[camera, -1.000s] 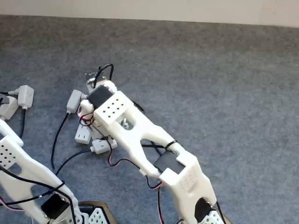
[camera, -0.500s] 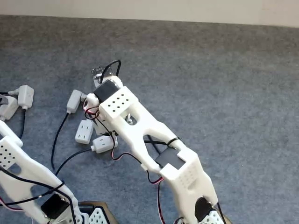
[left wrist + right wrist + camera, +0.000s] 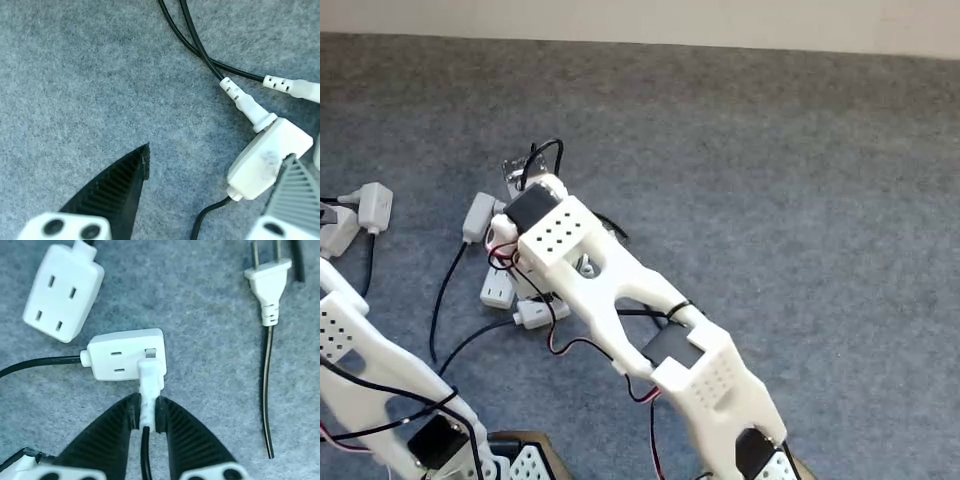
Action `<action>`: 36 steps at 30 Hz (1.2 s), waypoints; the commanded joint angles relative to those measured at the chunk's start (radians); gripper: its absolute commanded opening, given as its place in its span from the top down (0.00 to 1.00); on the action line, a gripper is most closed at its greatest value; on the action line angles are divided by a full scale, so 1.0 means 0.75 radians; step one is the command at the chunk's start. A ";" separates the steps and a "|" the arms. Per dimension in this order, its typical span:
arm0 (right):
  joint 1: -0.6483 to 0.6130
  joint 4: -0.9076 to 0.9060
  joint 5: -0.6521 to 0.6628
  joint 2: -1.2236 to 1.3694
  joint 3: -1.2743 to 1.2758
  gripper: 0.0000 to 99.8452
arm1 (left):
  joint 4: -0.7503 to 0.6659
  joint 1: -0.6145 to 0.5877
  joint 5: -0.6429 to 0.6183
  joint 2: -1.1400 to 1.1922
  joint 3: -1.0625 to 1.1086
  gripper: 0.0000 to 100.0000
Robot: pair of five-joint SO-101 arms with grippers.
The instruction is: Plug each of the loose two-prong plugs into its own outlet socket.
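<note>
My right gripper is shut on a white two-prong plug whose head sits against the face of a white outlet block. A second outlet block with free sockets lies beside it. A loose plug lies apart with both prongs bare. In the high view the right arm's wrist hangs over this cluster. My left gripper stands open over bare carpet, next to another outlet block with a white plug in it. That block lies at the table's left edge.
Black cords run across the grey carpet near the left gripper, and one curls between the two arms. A white adapter lies just left of the right arm's wrist. Open carpet stretches to the right.
The right arm's wrist swung a little toward the far right half a second ago and has come back to about where it was. The left arm has kept still.
</note>
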State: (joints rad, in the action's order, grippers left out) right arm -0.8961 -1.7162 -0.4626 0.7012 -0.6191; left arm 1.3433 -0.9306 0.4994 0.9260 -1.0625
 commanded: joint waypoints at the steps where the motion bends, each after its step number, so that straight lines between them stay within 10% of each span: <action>1: -0.013 0.015 0.018 0.109 -0.001 1.00 | 0.006 -0.005 0.000 -0.030 -0.058 0.61; 36: 0.005 -0.028 0.186 0.402 -0.240 1.00 | 0.008 -0.013 0.000 -0.026 -0.056 0.61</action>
State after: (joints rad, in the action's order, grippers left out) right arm -0.8654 -1.7146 -0.3337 0.8700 -0.8140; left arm 1.3433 -0.9306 0.4994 0.9260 -1.0625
